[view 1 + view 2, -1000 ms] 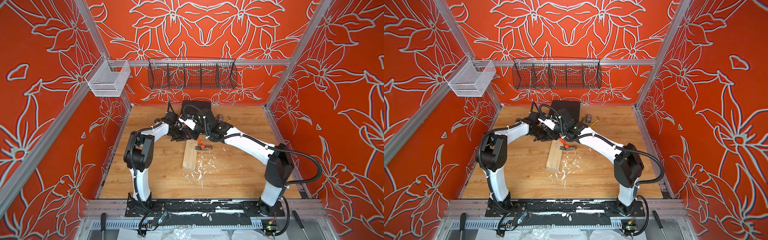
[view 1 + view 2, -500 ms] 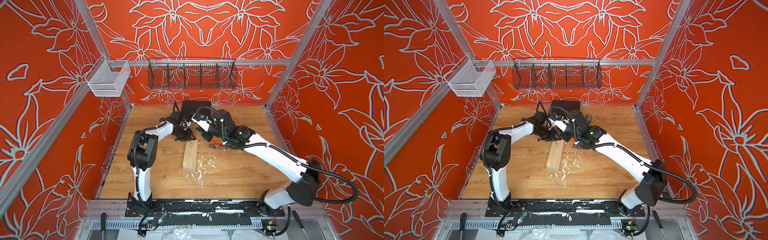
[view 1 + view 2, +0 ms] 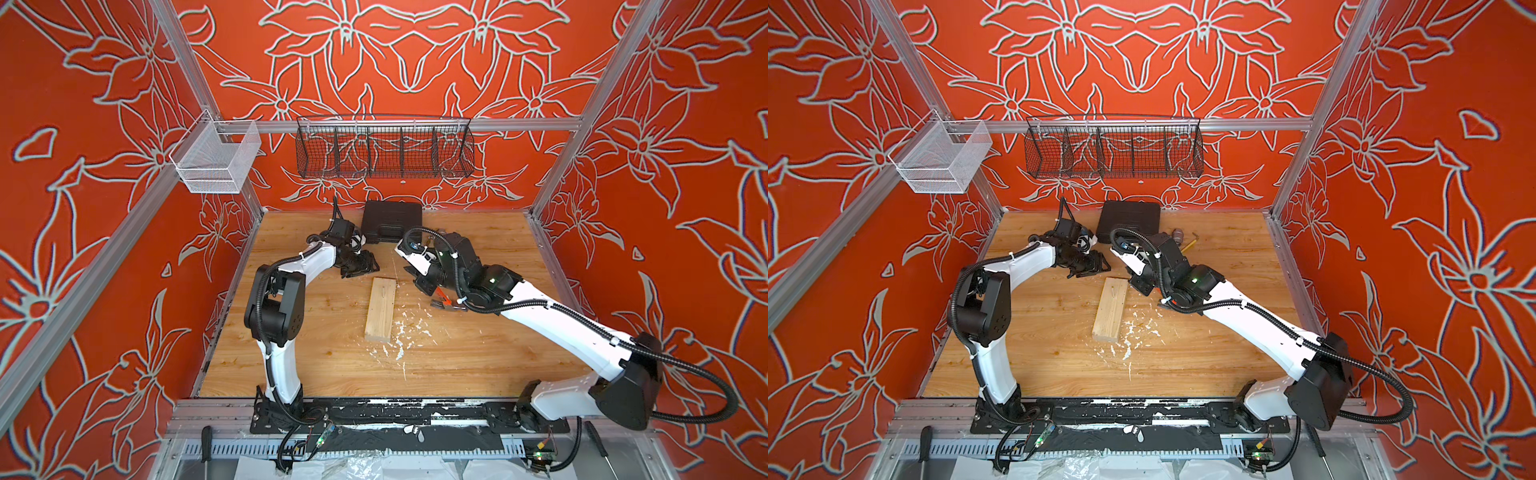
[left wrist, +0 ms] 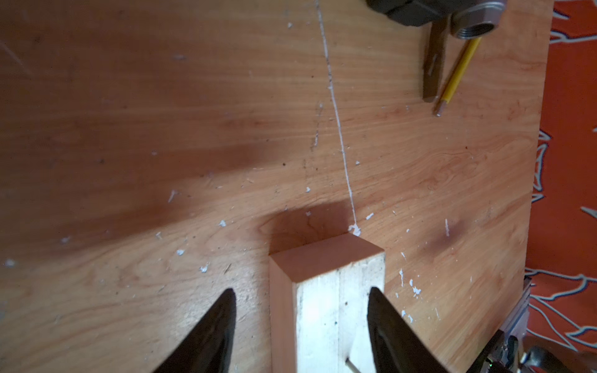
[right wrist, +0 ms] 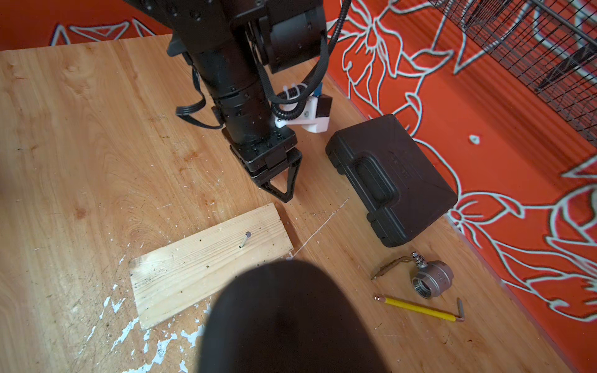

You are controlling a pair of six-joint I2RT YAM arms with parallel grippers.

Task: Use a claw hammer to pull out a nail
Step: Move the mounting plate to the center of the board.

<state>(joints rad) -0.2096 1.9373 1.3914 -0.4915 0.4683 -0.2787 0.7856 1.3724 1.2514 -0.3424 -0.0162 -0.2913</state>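
- Arms in both top views: a second ago both crowded over the far end of the pale wooden block (image 3: 380, 309); now the right arm (image 3: 552, 324) has swung out to the block's right side, its elbow well out to the right.
- In a top view the right claw (image 3: 434, 293) is clamped tight on the claw hammer (image 3: 442, 302) with its steel head and orange handle. The hammer was at the block before and is now off it, just beside its right edge over the wooden bench (image 3: 457, 365). The left claw (image 3: 373, 266) stays just beyond the block's far end.
- Containers, both top views: the white mesh basket (image 3: 216, 162) on the left rail and the black wire basket (image 3: 1115, 151) on the back rail show only wall pattern through their mesh. The black plastic case (image 3: 390, 226) lies shut at the back of the bench.
- Left wrist: the left claw (image 4: 301, 290) is spread wide and grips nothing, its fingers (image 4: 219, 332) to either side of the block's end.
- Right wrist: the small thin silver nail (image 5: 245, 239) stands tilted in the block's top face, near the end by the left claw. The steel ball valve (image 5: 431, 279), yellow pencil (image 5: 416, 308) and bent hex key (image 5: 460, 310) lie near the case.
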